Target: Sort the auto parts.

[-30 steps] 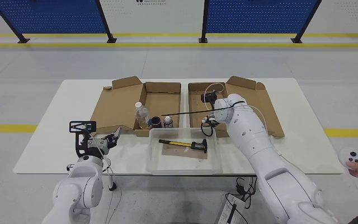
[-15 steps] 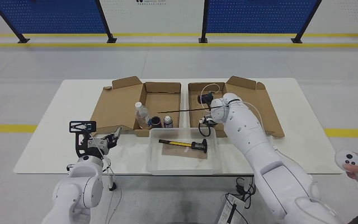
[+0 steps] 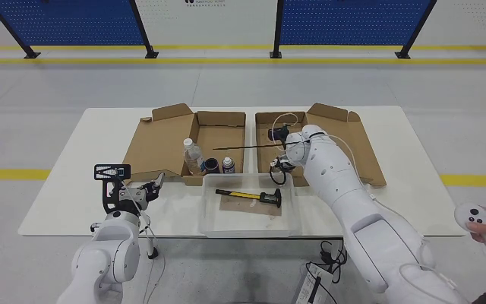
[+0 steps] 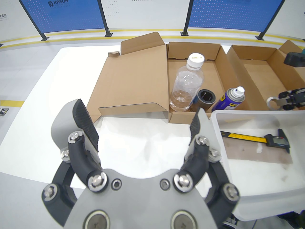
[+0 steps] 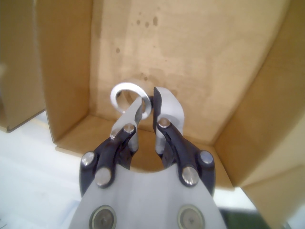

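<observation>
My right gripper (image 5: 149,101) is shut on a silver metal ring (image 5: 126,86) and hangs just above the floor of the right cardboard box (image 5: 190,48), near its front wall. In the top view that gripper (image 3: 279,166) sits at the front left corner of the right box (image 3: 334,152). My left gripper (image 4: 139,110) is open with nothing in it, over the table near the front left, also seen from above (image 3: 156,185). A yellow and black caliper (image 3: 249,196) lies in the clear plastic bin (image 3: 220,220).
The left cardboard box (image 3: 220,133) holds a clear bottle (image 3: 192,157), a black cylinder (image 3: 211,165) and a blue spray can (image 3: 228,164) along its front wall. Its open flap (image 3: 152,148) lies flat to the left. The bin stands in front of both boxes.
My right arm has shifted a little to the left and farther over the right box, with the ring still held. The left arm has not moved.
</observation>
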`<control>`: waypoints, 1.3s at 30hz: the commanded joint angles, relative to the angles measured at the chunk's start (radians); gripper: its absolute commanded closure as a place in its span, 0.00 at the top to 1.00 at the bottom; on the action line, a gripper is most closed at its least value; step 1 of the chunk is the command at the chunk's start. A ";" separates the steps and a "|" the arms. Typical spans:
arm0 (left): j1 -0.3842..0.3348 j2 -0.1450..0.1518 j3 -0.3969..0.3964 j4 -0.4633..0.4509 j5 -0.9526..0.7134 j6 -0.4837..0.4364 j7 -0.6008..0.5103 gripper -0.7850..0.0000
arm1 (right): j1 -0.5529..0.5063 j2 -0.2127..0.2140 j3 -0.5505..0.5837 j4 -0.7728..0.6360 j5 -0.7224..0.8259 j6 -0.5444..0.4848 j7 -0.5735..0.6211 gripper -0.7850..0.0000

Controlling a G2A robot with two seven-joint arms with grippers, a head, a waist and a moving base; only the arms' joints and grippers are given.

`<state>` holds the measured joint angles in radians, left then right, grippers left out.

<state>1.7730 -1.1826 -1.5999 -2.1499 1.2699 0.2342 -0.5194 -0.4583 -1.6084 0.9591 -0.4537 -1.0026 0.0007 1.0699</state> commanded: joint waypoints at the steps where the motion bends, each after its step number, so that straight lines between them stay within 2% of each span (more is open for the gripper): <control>1: 0.000 0.000 0.000 0.000 0.000 0.000 0.000 1.00 | 0.003 -0.002 -0.004 0.005 -0.001 -0.004 0.004 0.19; 9: 0.000 0.000 0.000 0.000 0.000 0.000 0.000 1.00 | 0.026 -0.007 -0.014 -0.003 -0.014 0.007 0.012 0.25; 16: 0.000 0.000 0.000 0.000 0.000 0.000 0.000 1.00 | 0.030 0.010 -0.010 -0.133 -0.059 0.011 0.062 0.34; 23: 0.000 0.000 0.000 0.000 0.000 0.000 0.000 1.00 | -0.064 0.069 0.066 -0.465 -0.138 0.010 0.203 0.38; 31: 0.000 0.000 0.000 0.000 0.000 0.000 0.000 1.00 | -0.280 0.132 0.158 -0.976 -0.172 -0.141 0.443 0.42; 34: 0.000 0.000 0.000 0.000 0.000 0.000 0.000 1.00 | -0.341 0.143 0.151 -1.067 -0.153 -0.211 0.466 0.43; 39: 0.000 0.000 0.000 0.000 0.000 0.000 0.000 1.00 | -0.395 0.161 0.102 -1.132 -0.125 -0.285 0.466 0.44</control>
<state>1.7730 -1.1826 -1.5999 -2.1499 1.2699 0.2342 -0.5194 -0.8473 -1.4506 1.0724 -1.5794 -1.1341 -0.2761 1.5358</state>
